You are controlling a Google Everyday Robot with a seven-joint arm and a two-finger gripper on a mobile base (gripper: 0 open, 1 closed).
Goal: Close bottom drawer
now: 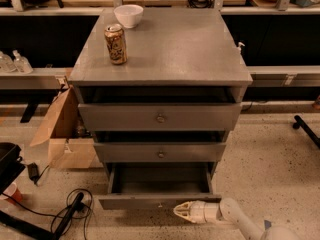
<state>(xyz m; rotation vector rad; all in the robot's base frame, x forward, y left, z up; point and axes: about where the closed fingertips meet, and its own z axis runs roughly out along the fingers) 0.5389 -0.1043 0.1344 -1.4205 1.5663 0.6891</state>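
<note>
**Bottom drawer: lining up a square push**

We're seeing the bottom drawer (145, 202) standing pulled well out of the cabinet (165, 49), with its grey inside showing. The gripper (179, 211) is hanging low, just in front of the drawer front and right of the small knob (160, 204). The arm is coming in from the lower right. The fingers are opening, with a wide gap between them, and they're holding nothing. We can't tell whether the tip is touching the front or sitting just off it.

How we're judging the push should go:
- The tip is sitting right of centre. Pushing there is risking the drawer twisting and jamming, so we're suggesting sliding it left toward the knob before loading it.
- The tip is also sitting near the lower edge of the front. Raising it a little is keeping it on the flat face rather than slipping underneath.
- The arm is coming in at an angle, so we're pushing straight into the cabinet, slowly, and watching for sideways drift.
- We're stopping once the front is sitting flush with the frame.
- The can (116, 44) and bowl (128, 15) are standing on top, and a hard slam is risking tipping the can.
- The cables (70, 214) and the cardboard box (65, 134) are lying to the left, well apart from the push path.
</note>
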